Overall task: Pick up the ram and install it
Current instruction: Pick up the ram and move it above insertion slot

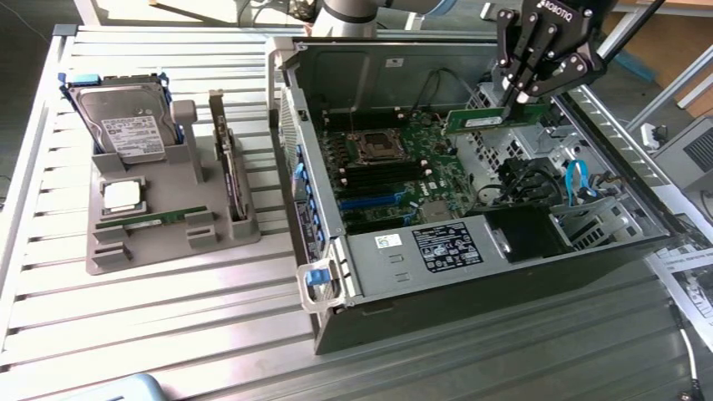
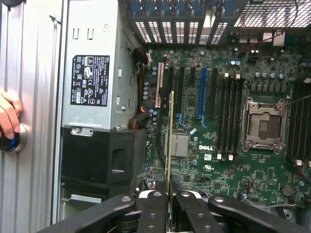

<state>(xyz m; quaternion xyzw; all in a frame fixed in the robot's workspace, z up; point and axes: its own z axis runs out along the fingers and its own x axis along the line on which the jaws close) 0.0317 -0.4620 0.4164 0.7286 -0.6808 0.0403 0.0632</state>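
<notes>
My gripper [image 1: 516, 107] is shut on the ram [image 1: 488, 120], a narrow green board with a white label. It hangs inside the open computer case [image 1: 334, 276], above the motherboard [image 1: 429, 167]. In the wrist view the ram [image 2: 170, 136] shows edge-on between my fingers [image 2: 154, 208], over the expansion slots [image 2: 201, 92]. The black memory slots [image 2: 228, 121] lie beside the CPU socket [image 2: 264, 126], apart from the ram. A second green stick [image 1: 150, 219] lies in the grey holder [image 1: 156, 242].
The grey holder also carries a hard drive [image 1: 125, 121], a silver CPU chip [image 1: 120, 195] and an upright expansion card [image 1: 229, 163]. A power supply [image 2: 95, 82] and a black shroud [image 2: 102, 160] flank the motherboard. A person's hand [image 2: 7, 119] rests on a round black object over the table.
</notes>
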